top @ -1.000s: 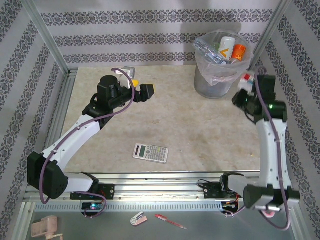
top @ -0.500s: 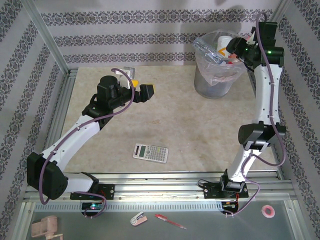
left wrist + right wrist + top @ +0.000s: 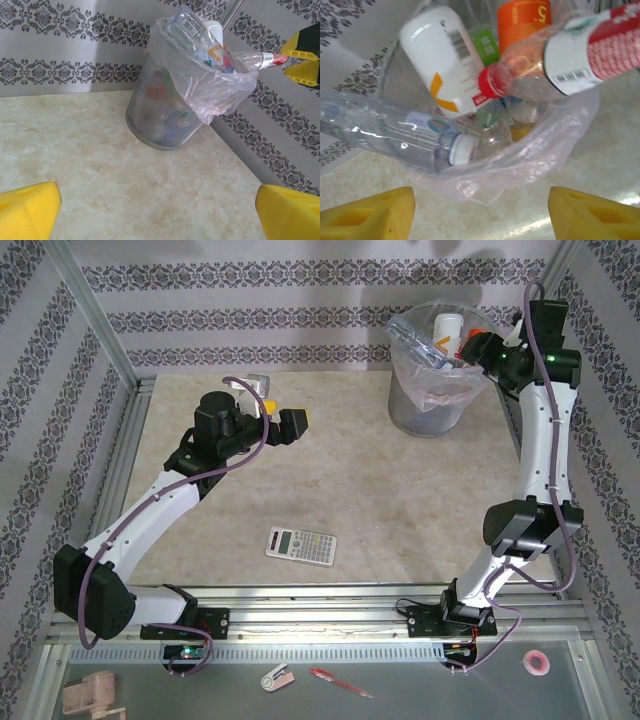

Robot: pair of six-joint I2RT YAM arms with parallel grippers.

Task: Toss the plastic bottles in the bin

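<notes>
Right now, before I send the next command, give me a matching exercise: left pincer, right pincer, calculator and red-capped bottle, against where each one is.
Things:
1 left pincer
2 right pincer
3 calculator
4 red-capped bottle

Places:
A flat on the table, towards the arm bases
B open, at the rim of the bin, facing its contents
C open, over the far part of the table, left of the bin
D poking out over the bin's rim

Pairs: 1-C, 2-B, 3-A, 4-D

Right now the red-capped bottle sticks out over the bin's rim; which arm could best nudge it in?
Right, probably: its open fingers hang beside the bottle at the bin; the left fingers sit across the table.
</notes>
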